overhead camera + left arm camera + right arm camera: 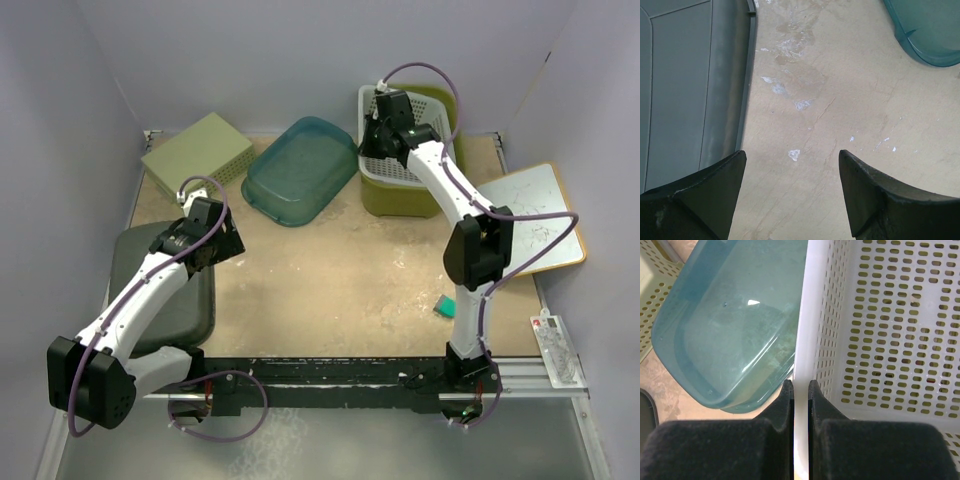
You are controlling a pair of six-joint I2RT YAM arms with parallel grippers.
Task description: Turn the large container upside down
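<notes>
Right gripper (800,385) is reaching far, over the large container (397,204).
It is pinching the white basket (880,340) rim; left gripper (791,155) is hovering open, near-left.

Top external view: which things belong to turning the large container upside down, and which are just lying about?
Job: glossy olive-green plastic bin; white perforated plastic basket nested in it, right gripper shut on its rim.
Lying about: translucent teal plastic tub; pale-green perforated box; dark grey plastic bin; whiteboard.

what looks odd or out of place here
The white basket sits nested inside the large container, in the way of flipping it. The right gripper is pinched on the basket's rim, not the container's. Nothing looks spilled or broken.
</notes>
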